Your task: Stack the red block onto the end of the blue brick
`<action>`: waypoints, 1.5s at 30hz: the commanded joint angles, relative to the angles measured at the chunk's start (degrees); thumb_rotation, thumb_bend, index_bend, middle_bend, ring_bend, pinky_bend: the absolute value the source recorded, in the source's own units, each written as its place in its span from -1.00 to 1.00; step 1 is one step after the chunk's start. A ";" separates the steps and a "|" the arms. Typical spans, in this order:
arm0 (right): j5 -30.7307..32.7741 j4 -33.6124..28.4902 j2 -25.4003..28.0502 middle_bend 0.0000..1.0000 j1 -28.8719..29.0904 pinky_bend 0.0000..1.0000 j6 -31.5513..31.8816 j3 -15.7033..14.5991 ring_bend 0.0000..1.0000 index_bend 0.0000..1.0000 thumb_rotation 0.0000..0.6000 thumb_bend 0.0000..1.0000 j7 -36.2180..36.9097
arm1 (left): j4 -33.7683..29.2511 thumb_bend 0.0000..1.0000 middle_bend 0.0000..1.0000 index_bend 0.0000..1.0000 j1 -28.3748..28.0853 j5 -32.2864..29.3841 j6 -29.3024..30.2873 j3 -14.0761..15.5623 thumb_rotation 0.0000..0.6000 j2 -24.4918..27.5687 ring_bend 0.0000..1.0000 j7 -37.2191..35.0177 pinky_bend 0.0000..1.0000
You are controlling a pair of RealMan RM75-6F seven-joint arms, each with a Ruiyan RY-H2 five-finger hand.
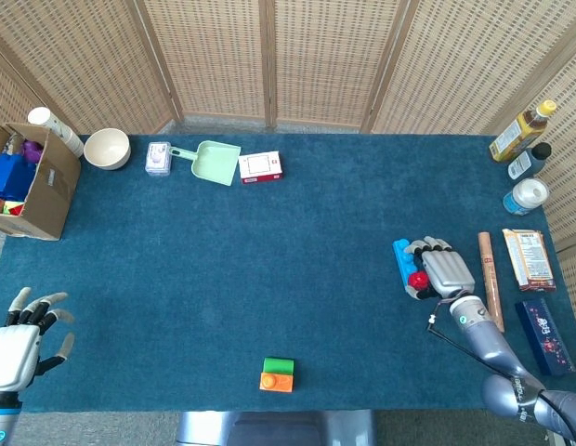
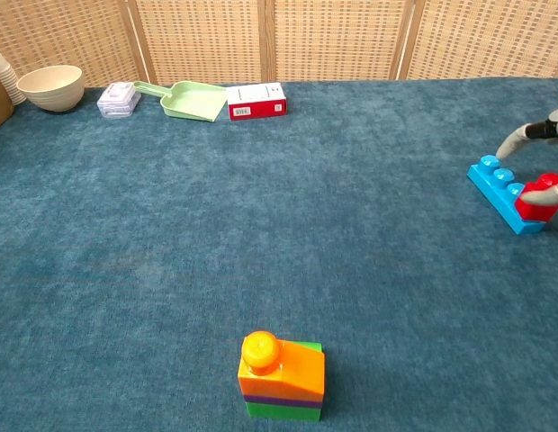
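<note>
The blue brick (image 1: 401, 259) lies at the table's right, also seen in the chest view (image 2: 496, 187). The red block (image 1: 417, 280) sits on the brick's near end (image 2: 539, 198). My right hand (image 1: 445, 270) lies over that end and is opening around the red block, letting it go. At the chest view's right edge, one fingertip (image 2: 556, 185) touches the block's top and another finger (image 2: 524, 135) arches above the brick. My left hand (image 1: 16, 347) hovers at the table's near left corner, fingers spread, holding nothing.
A green, purple and orange block stack (image 2: 281, 374) stands near the front edge. Bowl (image 1: 107, 148), clear box (image 1: 158, 158), green scoop (image 1: 213, 162) and red-white box (image 1: 260, 166) line the back. A cardboard box (image 1: 28, 181) sits left. Bottles (image 1: 523, 158), a tube (image 1: 490, 279) and packets (image 1: 529, 259) crowd the right edge.
</note>
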 commanded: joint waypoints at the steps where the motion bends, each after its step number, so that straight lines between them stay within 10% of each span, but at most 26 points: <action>1: -0.58 -1.36 0.54 -0.72 -0.02 -0.84 0.89 0.27 -0.93 -0.63 0.41 -0.36 -0.16 | 0.01 -0.06 -0.51 -0.10 -0.03 0.05 -0.03 0.03 1.00 0.02 -0.54 -0.01 -0.95; 18: -14.89 2.55 -8.08 -1.00 -1.51 -1.00 8.52 1.47 -1.00 -0.96 -0.68 -0.63 8.73 | -0.72 -0.06 -0.51 -0.10 -0.10 0.41 -0.01 0.21 1.00 0.95 -0.55 -0.62 -0.95; 45: -17.51 14.83 -16.21 -1.00 -2.64 -1.00 8.39 0.24 -1.00 -1.00 -0.78 -0.81 10.21 | -2.08 -0.06 -0.51 -0.10 -0.24 0.16 -0.59 0.33 1.00 2.02 -0.54 -0.10 -0.95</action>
